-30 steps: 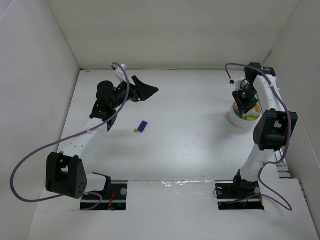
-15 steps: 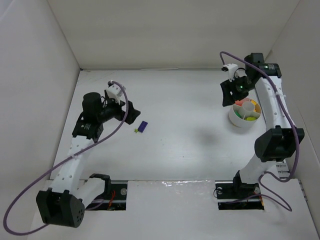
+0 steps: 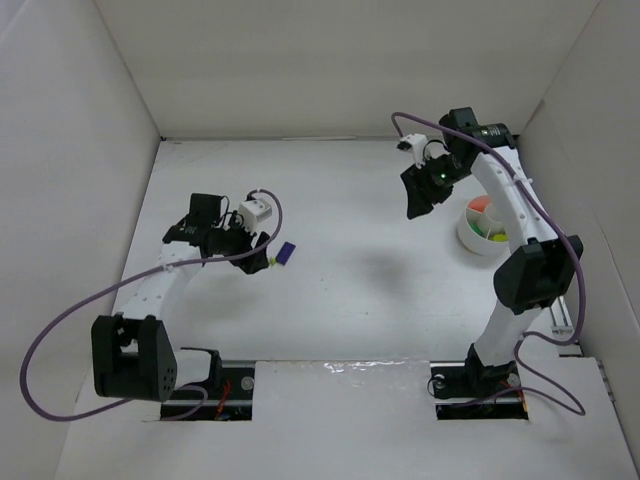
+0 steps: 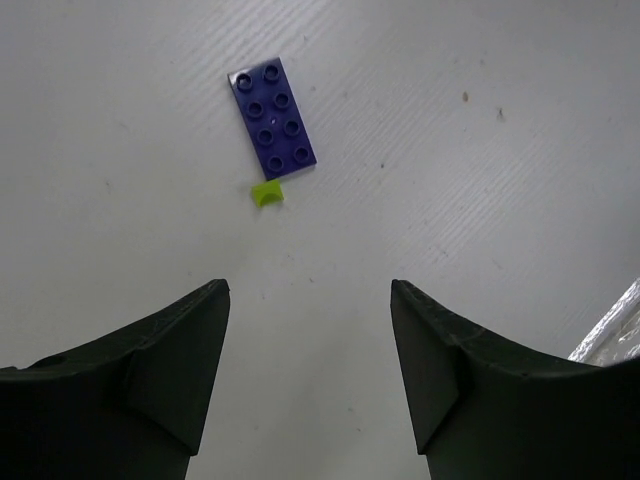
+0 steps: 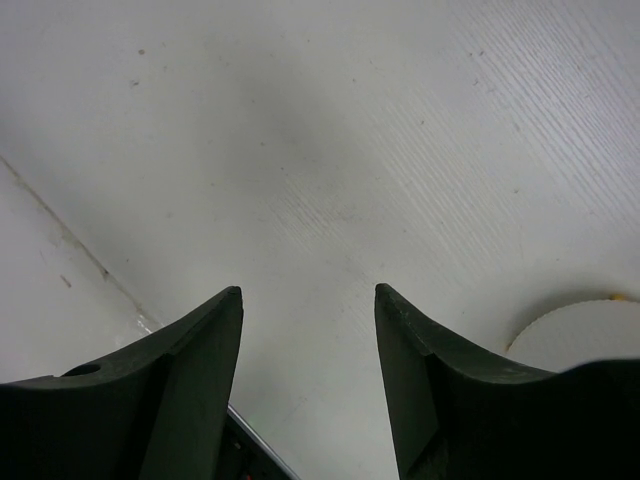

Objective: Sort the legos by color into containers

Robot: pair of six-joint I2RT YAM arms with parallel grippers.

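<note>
A purple flat brick (image 4: 272,118) lies on the white table, with a tiny lime green brick (image 4: 266,193) touching its near end. In the top view the purple brick (image 3: 285,252) is just right of my left gripper (image 3: 258,256). The left gripper (image 4: 309,290) is open and empty, a short way short of both bricks. The round white bowl (image 3: 486,228) with wedge compartments holds orange, yellow and green pieces at the right. My right gripper (image 3: 418,198) is open and empty, raised to the left of the bowl. The bowl's rim (image 5: 580,330) shows in the right wrist view beside the right gripper (image 5: 308,289).
White walls enclose the table on the left, back and right. A purple cable loops from each arm. The arm bases sit at the near edge. A shadow of the right arm falls on the table's middle.
My left gripper has swung down and slightly left to just beside the purple brick. My right gripper has lifted off the bowl and moved left, away from it.
</note>
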